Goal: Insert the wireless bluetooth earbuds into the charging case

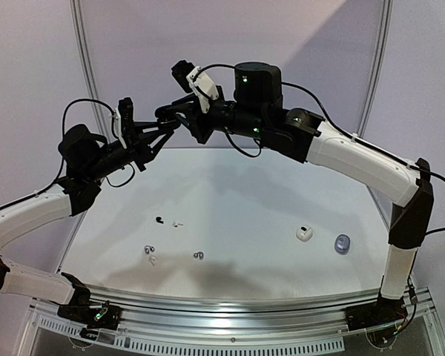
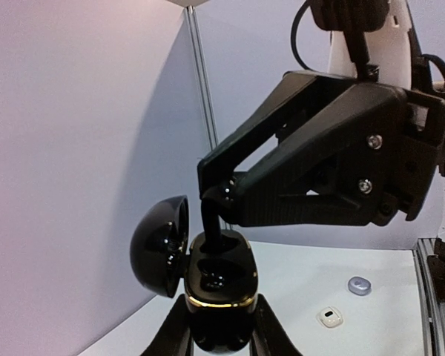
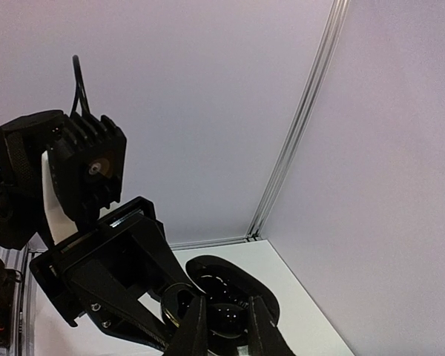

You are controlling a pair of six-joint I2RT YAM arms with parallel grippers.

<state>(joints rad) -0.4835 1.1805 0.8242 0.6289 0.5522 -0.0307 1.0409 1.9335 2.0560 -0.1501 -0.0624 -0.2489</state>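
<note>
Both arms are raised and meet in mid-air above the table. My left gripper (image 1: 163, 130) (image 2: 221, 330) is shut on a black charging case (image 2: 221, 285) with a gold band, gripped by its lower body. The case's lid (image 2: 161, 245) hangs open to the left. My right gripper (image 1: 168, 115) (image 3: 227, 317) is shut on a black earbud (image 2: 210, 217) and reaches in from the right. The earbud's lower end sits in the case's far socket, while the near socket shows only dark gloss. Several more earbuds lie on the table: black (image 1: 159, 219), white (image 1: 178, 222) and silvery (image 1: 199, 255).
A white case (image 1: 304, 233) (image 2: 331, 318) and a blue-grey case (image 1: 343, 244) (image 2: 360, 285) lie on the table at the right. Another silvery earbud (image 1: 148, 250) and a white one (image 1: 153, 259) lie at the left front. White enclosure walls with metal posts stand behind.
</note>
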